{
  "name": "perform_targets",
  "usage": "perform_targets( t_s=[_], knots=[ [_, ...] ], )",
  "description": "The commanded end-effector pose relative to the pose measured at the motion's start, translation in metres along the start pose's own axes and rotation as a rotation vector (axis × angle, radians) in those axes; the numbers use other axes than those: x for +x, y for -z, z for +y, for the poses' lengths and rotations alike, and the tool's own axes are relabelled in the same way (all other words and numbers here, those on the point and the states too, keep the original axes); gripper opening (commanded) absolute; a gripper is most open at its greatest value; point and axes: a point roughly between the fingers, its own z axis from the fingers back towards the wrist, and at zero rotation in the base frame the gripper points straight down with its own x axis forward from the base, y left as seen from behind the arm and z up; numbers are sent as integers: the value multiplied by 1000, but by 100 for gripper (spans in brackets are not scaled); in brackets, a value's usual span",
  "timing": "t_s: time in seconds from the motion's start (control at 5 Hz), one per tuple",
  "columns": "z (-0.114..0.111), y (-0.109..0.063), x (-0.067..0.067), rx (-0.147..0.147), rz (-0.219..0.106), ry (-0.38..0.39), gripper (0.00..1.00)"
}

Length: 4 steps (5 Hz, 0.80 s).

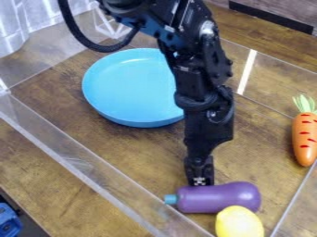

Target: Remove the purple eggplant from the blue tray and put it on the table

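Eggplant location: purple eggplant [221,197] lies on its side on the table [74,148], stem cap toward the left, well apart from the blue tray [130,85].
Tray condition: nothing lies in it.
Neighbours: a yellow lemon [240,223] sits just beside the eggplant on the near side, possibly touching; an orange carrot [303,136] lies apart at the right edge.
Claw: gripper [198,173] points straight down, its tip down against the eggplant's far side. Its fingers look close together with nothing between them, though the view is too coarse to be sure.
Risk: a downward or sideways move could nudge the glossy eggplant, rolling it into the lemon or the clear acrylic wall [87,171].
Task status: judged complete; a clean upward retreat is what remains.
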Motion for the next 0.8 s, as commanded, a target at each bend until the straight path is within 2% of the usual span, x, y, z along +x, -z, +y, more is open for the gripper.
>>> perform_targets(
  t_s=[0.0,0.2,0.4,0.6],
  knots=[
    [-2,-6,4,10,-27,-30,0],
    [-3,-5,7,9,-35,-67,100],
    [-2,-10,5,12,-42,-112,0],
    [0,-13,3,14,-47,-159,0]
  ],
)
